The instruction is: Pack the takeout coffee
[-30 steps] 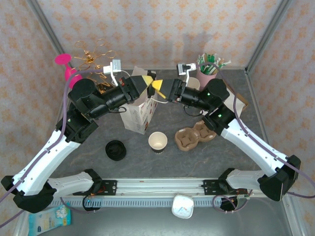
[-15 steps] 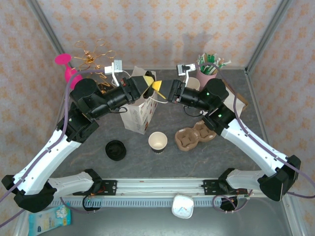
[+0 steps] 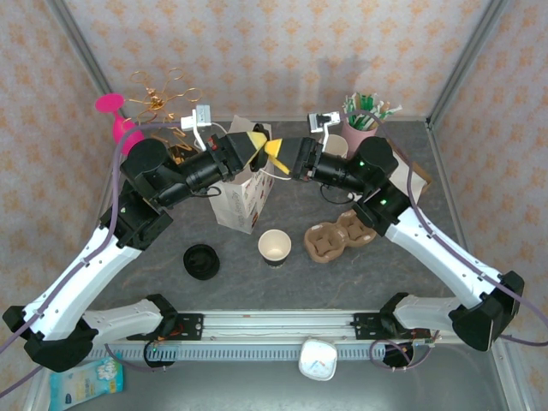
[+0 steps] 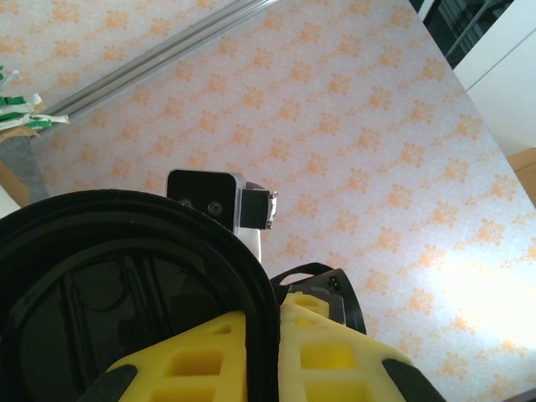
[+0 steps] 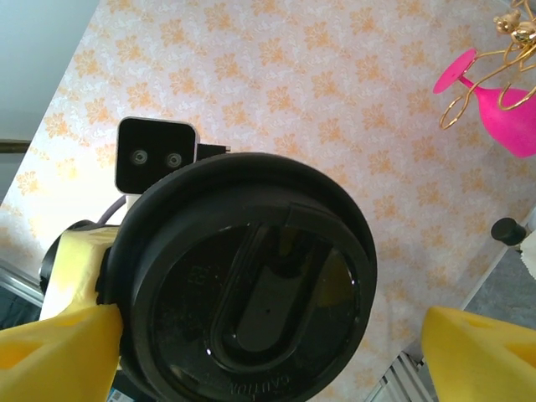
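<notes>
My left gripper [image 3: 251, 142] [image 4: 276, 314] is shut on the rim of a round black lid [image 4: 126, 285] above the open white paper bag [image 3: 247, 201]. No cup body shows under that lid. My right gripper [image 3: 274, 150] [image 5: 268, 352] faces it nose to nose, open. The lid [image 5: 243, 285] sits face-on between its spread yellow fingers [image 5: 481, 352], near the left one and well apart from the right one. On the table front left stands a black round-topped thing [image 3: 201, 261] that looks like the takeout coffee seen from above.
A lidless cup with a cream inside [image 3: 275, 247] stands in front of the bag. A brown cup carrier [image 3: 338, 235] lies to its right. At the back stand a pink holder of straws [image 3: 361, 130], a pink glass [image 3: 116, 116] and a gold wire stand [image 3: 158, 98].
Hardly anything: both grippers keep their place over the bag, and the right one has opened slightly wider.
</notes>
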Controlling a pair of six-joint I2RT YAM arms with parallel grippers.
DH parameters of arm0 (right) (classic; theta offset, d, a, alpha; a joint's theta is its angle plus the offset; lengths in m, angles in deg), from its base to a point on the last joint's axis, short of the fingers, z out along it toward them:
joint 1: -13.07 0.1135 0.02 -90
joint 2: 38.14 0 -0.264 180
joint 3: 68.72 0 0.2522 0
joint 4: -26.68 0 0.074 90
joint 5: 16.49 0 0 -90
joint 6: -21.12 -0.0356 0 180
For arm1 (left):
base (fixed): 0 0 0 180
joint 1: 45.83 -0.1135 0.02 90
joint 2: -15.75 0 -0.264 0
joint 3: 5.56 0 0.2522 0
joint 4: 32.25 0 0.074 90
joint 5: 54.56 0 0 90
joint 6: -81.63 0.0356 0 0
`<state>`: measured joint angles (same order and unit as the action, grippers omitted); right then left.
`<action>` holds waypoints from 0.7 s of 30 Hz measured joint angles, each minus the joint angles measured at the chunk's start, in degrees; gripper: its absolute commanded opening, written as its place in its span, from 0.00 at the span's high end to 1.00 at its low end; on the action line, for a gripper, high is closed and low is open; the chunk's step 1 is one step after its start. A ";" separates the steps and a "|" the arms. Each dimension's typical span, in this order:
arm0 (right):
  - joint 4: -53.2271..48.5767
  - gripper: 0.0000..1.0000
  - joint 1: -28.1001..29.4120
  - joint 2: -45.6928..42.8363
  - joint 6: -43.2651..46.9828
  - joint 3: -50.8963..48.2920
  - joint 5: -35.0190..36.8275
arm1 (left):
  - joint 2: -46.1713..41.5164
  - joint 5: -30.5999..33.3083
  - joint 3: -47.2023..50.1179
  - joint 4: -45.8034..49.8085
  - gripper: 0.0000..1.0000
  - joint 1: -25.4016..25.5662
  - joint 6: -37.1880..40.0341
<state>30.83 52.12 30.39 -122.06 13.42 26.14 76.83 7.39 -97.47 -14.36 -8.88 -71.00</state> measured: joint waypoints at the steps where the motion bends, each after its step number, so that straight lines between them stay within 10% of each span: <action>1: 0.04 0.04 0.00 -0.31 -0.39 0.00 -0.02 | 0.00 0.02 0.07 -0.44 0.87 0.00 -0.37; 21: 3.43 0.00 -0.59 -0.96 -8.26 2.82 -0.68 | 0.20 0.15 3.76 -16.59 0.88 -0.63 -10.43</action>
<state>34.26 51.53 29.43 -130.33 16.24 25.46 77.02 7.54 -93.71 -30.95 -9.51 -81.43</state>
